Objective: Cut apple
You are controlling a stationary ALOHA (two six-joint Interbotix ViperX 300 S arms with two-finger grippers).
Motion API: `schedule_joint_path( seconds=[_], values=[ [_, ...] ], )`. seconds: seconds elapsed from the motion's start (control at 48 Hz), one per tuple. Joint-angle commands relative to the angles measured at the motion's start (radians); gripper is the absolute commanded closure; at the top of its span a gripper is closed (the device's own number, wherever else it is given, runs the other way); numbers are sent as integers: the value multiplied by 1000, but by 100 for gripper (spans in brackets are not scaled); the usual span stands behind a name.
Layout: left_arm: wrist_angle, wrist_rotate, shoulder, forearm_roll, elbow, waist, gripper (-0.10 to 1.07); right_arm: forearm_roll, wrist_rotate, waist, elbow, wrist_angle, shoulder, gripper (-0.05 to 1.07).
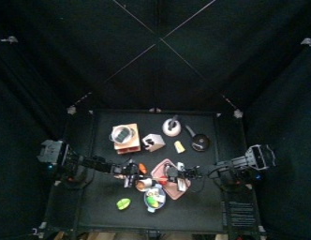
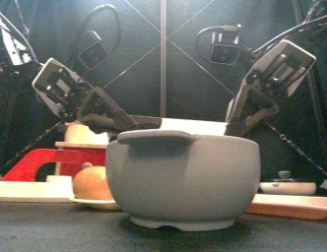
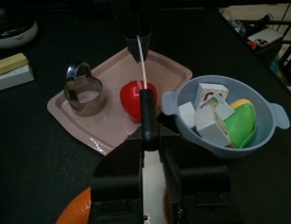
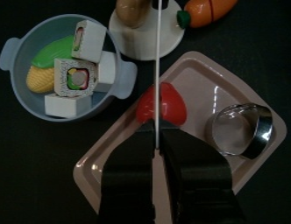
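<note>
One red apple (image 4: 162, 103) lies on my one pink tray (image 4: 218, 77) beside a single metal ring cutter (image 4: 243, 129), and just off the tray stands one grey two-handled bowl (image 3: 263, 94) holding a few toy food pieces I cannot count exactly. My right jaws (image 4: 155, 156) are closed on the thin blade of one knife (image 4: 155, 52), running across the apple. My left jaws (image 3: 143, 162) are around the dark handle of that same knife.
</note>
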Motion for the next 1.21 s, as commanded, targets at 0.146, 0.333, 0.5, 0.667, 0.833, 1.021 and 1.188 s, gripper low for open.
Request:
schedule_joint_path(
  seconds=[0.146,0.333,0.5,0.667,0.833,1.021,1.188],
  values=[
    [-3,3,-5,-3,-18,25,55,-2,-3,12,-8,8,-11,69],
    [-3,3,-3,-2,-18,31,54,-2,-3,12,-5,8,-11,69],
    [-3,3,-3,-3,-17,31,55,-3,-3,12,-8,8,-11,69],
    [-3,3,5,-2,-18,31,54,-3,-5,9,-6,8,-9,69],
    [-2,3,11,-2,-18,29,54,-5,-5,9,-6,8,-9,69],
    [-3,3,11,0,-18,31,54,-5,-3,6,-6,6,-9,69],
    [-3,3,12,0,-18,31,54,-5,-5,5,-5,5,-8,69]
  ],
)
